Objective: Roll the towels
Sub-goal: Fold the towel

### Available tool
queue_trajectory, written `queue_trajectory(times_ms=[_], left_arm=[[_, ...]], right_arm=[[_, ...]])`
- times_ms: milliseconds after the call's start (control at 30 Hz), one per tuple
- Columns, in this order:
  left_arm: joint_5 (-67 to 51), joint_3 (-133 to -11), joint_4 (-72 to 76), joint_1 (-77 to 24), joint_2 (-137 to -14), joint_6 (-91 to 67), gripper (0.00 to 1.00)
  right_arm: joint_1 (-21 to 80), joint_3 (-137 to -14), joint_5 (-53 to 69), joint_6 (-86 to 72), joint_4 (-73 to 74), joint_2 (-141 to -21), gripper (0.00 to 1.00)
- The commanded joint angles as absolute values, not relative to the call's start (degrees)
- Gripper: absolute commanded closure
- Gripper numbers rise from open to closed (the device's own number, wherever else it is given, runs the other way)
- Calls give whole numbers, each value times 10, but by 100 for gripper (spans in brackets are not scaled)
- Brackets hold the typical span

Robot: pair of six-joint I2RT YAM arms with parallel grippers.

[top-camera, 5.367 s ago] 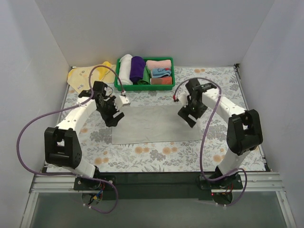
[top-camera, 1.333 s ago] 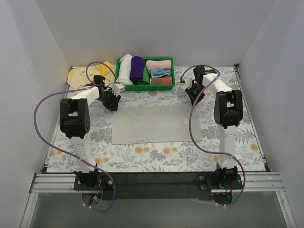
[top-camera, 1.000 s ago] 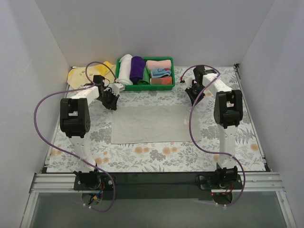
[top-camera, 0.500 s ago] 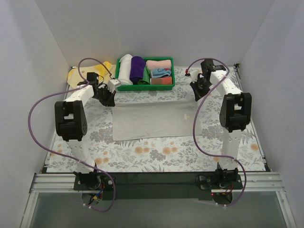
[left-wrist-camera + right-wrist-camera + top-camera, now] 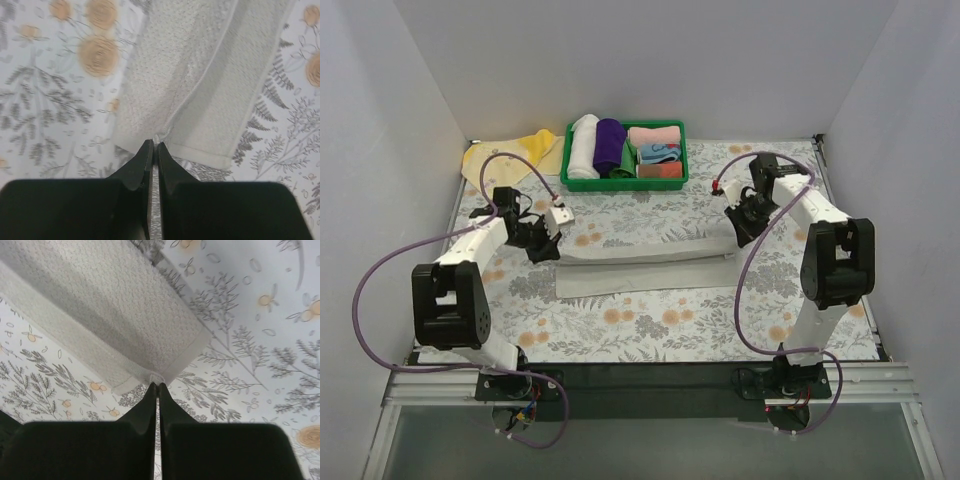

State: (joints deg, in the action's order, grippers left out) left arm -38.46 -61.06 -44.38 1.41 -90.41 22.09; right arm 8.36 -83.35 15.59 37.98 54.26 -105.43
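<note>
Left pincer (image 5: pixel 152 146) and right pincer (image 5: pixel 155 386) each pinch shut on a corner of the plain light grey cloth towel (image 5: pixel 640 272), doubled over mid floral-patterned bench (image 5: pixel 650 335). Thin grips, these: a corner could slip free, and uneven pulling would skew the fold.

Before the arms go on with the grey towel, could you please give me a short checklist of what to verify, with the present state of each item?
1. Left gripper closed on one corner of the grey towel: ok.
2. Right gripper closed on the other corner: ok.
3. Held edge brought fully over to the near edge: not ok, a strip of the lower layer is uncovered.
4. No wrinkles under the folded layer: cannot tell.
5. Yellow towel apart from the grey one: ok, it lies at the far left corner.
6. Green basket out of the way: ok, it stands farther back.
</note>
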Motion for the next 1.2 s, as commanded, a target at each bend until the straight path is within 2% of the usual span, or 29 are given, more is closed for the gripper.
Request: queue_trajectory(times_ms=[0,300,567,933,1167], left_arm=[[-403,-545,-461,17,-855,305,100],[-359,-482,-423,17,-850,335,100],[-367,-497,-425,17,-870,321,100],[-380,-541,-507,17,-815,336,100],[-375,-505,-530,17,-801,360,100]], right_arm=[[83,-786,169,410,545,-1023,99],[85,-701,168,415,507,-1020,99],[93,-711,162,404,504,-1032,99],[93,-737,156,409,534,-994,99],[94,-708,161,414,534,-996,99]])
